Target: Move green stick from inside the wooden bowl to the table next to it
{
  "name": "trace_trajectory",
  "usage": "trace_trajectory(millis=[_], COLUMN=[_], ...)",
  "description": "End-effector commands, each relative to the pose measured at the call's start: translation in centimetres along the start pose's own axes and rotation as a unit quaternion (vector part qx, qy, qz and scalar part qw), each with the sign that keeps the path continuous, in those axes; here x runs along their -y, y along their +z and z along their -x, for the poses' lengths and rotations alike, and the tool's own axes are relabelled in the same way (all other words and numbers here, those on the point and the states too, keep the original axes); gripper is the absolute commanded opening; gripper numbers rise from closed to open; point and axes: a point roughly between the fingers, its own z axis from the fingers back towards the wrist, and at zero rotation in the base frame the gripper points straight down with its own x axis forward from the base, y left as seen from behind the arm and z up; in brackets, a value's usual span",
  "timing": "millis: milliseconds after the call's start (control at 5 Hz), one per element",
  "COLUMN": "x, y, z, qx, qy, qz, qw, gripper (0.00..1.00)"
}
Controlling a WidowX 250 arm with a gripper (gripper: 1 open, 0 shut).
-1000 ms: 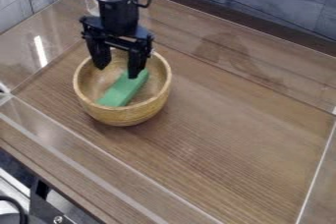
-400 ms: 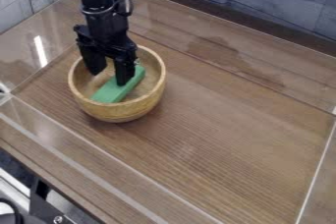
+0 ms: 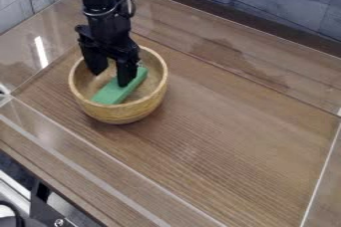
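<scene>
Closest to my camera I see the low clear acrylic wall (image 3: 160, 176) running along the near edge of the table (image 3: 240, 102), with reflections streaking across it. Behind it the brown wood-grain top stretches wide and bare toward the right edge, where another clear panel stands.

Farther in, toward the table's left side, sits the wooden bowl (image 3: 118, 110), round, light tan, thick-walled, resting flat on the tabletop and apart from the acrylic walls. Inside it I can make out the green stick (image 3: 115, 92), a flat bright green block lying slanted, its lower end down on the bowl's floor toward the near-left and its upper end leaning up toward the far-right part of the inner wall. So the stick is in the bowl, not on the table beside it.

Directly over the bowl's far half I have the gripper (image 3: 111, 70), black, pointing straight down, its jaws spread wide. The fingertips reach below the rim into the bowl, one at the left of the stick's upper end and one over it. From this angle I cannot tell whether either finger touches the stick; nothing is clamped between them.

Beyond the arm, the far edge of the table meets the back acrylic wall and a grey tiled wall (image 3: 266, 2).
</scene>
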Motion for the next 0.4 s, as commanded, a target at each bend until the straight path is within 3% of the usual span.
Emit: trace_trajectory(millis=[0,200], x=[1.31,1.94], y=[-0.58,-0.82], z=[0.13,0.31], qx=[-0.003,-0.005], qy=[-0.015,-0.035], qz=[0.003,0.007], qw=[0.9999,0.9993], gripper=[1.0,1.0])
